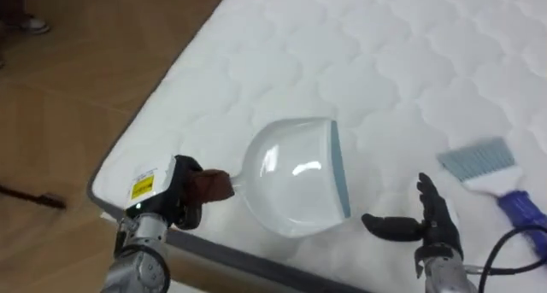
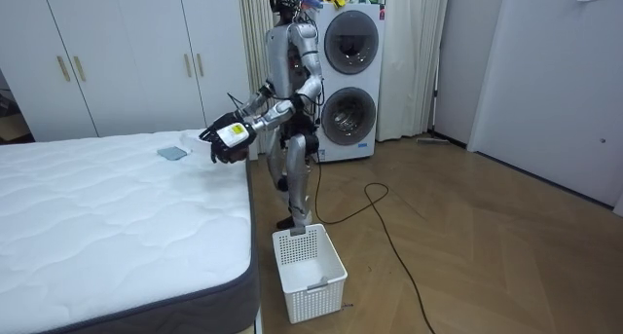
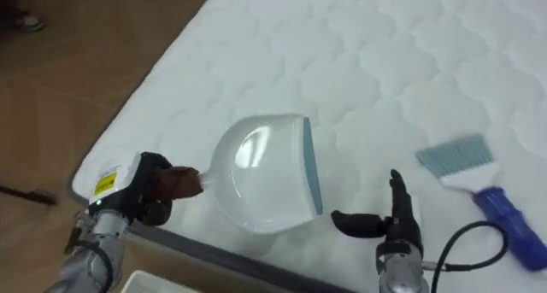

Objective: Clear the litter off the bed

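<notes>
While the robot stands at the corner of a bare white quilted mattress point(image 1: 385, 54), its left hand point(image 1: 175, 195) is clenched round the brown handle point(image 1: 209, 184) of a white dustpan point(image 1: 295, 178). The pan is held over the mattress edge with its blue-grey lip turned away from that hand; whether it touches the quilting cannot be told. Just right of the dustpan's lip, the right hand point(image 1: 432, 225) hovers released, fingers straight and thumb spread, holding nothing. Farther right of the dustpan, a small brush point(image 1: 496, 178) lies flat on the mattress, its pale blue bristles nearer the pan than its blue grip. The dustpan looks like thin, stiff, glossy plastic: probably light, and likely to slip if taken by its smooth bowl, so the handle is the sound place to hold it (as the left hand does). The brush is probably light and rigid too, best grasped by its blue grip. A white slatted basket point(image 2: 310, 271) stands on the floor below the dustpan.
</notes>
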